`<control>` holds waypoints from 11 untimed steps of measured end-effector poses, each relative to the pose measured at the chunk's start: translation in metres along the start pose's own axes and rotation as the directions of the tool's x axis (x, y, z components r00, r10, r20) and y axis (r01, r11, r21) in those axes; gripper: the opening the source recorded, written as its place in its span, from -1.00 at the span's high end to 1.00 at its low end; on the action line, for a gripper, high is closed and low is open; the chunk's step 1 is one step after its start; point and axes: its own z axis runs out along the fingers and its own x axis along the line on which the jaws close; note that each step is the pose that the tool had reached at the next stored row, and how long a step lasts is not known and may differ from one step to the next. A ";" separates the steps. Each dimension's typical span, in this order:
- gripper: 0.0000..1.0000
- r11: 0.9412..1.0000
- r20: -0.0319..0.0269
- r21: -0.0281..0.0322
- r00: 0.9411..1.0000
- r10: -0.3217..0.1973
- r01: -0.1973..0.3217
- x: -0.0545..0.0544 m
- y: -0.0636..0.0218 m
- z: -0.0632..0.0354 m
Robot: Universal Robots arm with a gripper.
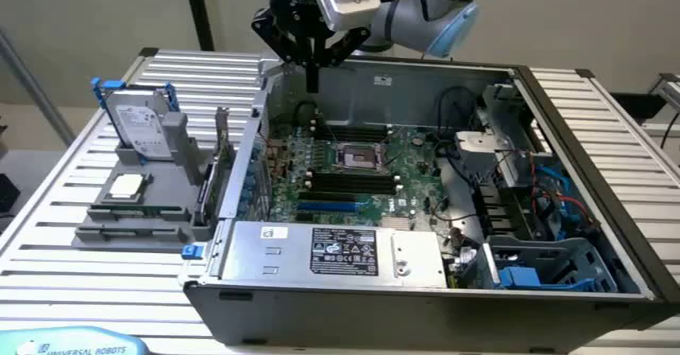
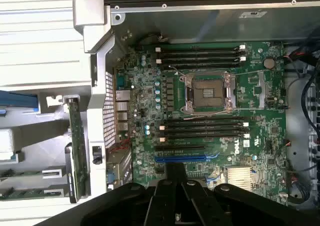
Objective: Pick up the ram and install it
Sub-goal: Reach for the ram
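"UNIVERSAL ROBOTS" on pale blue object (image 1: 75, 345), table's front edge; "DELL" on motherboard (image 2: 255, 136).

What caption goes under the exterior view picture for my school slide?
A robot tool hangs above an open computer case with a green motherboard inside.

Poised high on a bent arm (image 1: 431, 9), tool (image 1: 314, 86) pointing straight down, fingers (image 1: 314, 70) drawn together.
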 end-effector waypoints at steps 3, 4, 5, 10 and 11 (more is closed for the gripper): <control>0.79 1.000 0.000 0.000 1.000 0.000 0.000 0.000 0.0000 0.0000; 0.79 1.000 0.000 0.000 1.000 0.000 0.000 0.000 0.0000 0.0000; 0.79 1.000 0.000 0.000 1.000 0.000 0.000 0.000 0.0000 0.0000; 0.79 1.000 0.000 0.000 1.000 0.000 0.000 0.000 0.0000 0.0000; 0.79 1.000 0.000 0.000 1.000 0.000 0.000 0.000 0.0000 0.0000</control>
